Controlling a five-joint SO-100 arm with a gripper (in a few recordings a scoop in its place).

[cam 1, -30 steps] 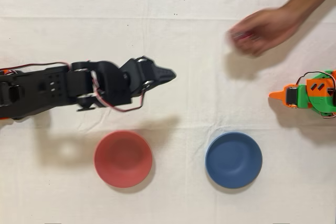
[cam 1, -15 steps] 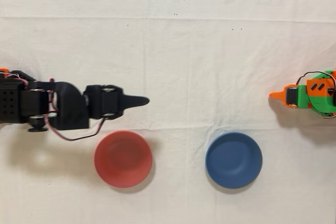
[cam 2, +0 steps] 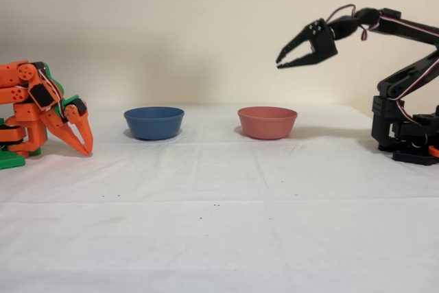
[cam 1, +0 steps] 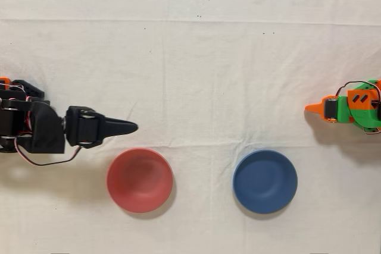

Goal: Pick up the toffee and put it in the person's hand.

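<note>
The black arm's gripper hangs high above the white tablecloth, its jaws slightly apart and empty. In the overhead view it sits at the left, just beyond the red bowl; the blue bowl lies to the right. No toffee or hand is in sight. The orange arm stands idle

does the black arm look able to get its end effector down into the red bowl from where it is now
Probably yes. The end effector hangs open in the air, above and just beside the red bowl. Nothing stands between them, and the bowl looks empty. The blue bowl and the idle orange arm are well off to the side.
</note>
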